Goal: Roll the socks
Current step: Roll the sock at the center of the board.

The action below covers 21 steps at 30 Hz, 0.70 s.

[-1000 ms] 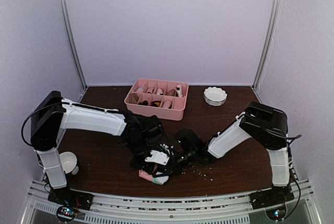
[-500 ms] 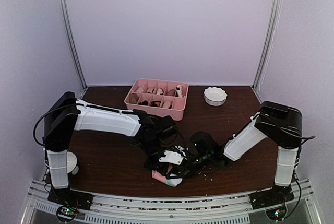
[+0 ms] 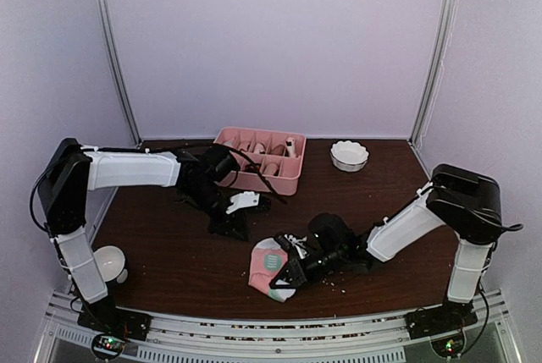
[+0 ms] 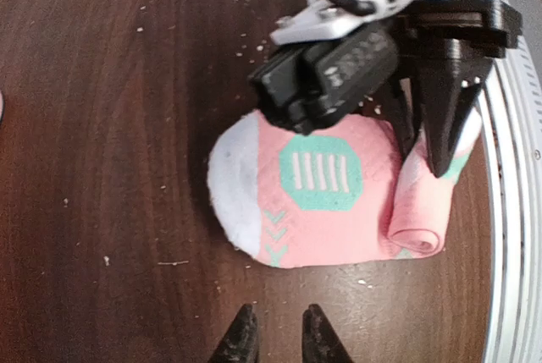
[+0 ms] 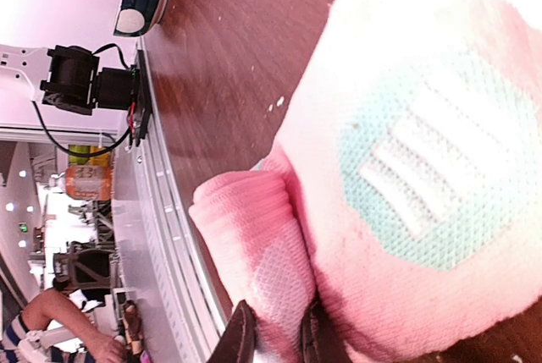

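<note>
Even, diffuse light casts soft shadows; the dark table (image 4: 102, 126) shows a faint sheen. The right-wrist view blows out at upper left and blurs the close pink sock (image 5: 474, 295).

From above and behind the arm bases (image 3: 108, 322), my overhead camera looks down across the whole surface (image 3: 169, 253) to the back wall (image 3: 279, 41). My left wrist camera looks straight down from close above the pink sock (image 4: 322, 202). My right wrist camera sits almost against that same sock.

Pink tray (image 3: 254, 180), white bowl (image 3: 349, 157)
</note>
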{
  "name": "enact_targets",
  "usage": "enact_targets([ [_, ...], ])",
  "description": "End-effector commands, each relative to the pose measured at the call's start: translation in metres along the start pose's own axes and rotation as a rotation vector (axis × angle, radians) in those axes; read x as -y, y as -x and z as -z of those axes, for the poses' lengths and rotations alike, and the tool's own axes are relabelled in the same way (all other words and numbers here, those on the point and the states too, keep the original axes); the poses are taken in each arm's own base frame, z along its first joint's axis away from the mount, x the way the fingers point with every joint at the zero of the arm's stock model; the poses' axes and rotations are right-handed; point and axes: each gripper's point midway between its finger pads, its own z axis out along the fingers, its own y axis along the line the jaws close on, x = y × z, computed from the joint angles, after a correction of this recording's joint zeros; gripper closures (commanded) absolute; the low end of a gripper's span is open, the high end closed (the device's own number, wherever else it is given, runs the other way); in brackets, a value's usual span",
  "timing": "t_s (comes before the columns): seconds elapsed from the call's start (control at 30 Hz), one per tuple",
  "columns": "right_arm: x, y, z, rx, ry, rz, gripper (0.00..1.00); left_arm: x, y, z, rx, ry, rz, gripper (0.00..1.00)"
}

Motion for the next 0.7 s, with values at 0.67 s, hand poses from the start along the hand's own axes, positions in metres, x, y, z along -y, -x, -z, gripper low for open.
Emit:
enact_targets([
  [0.67, 0.073, -0.038, 0.011, -0.144, -0.540, 0.250, 0.98, -0.016, 0.006, -0.093, -0.072, -0.197, 0.162, 0.94],
])
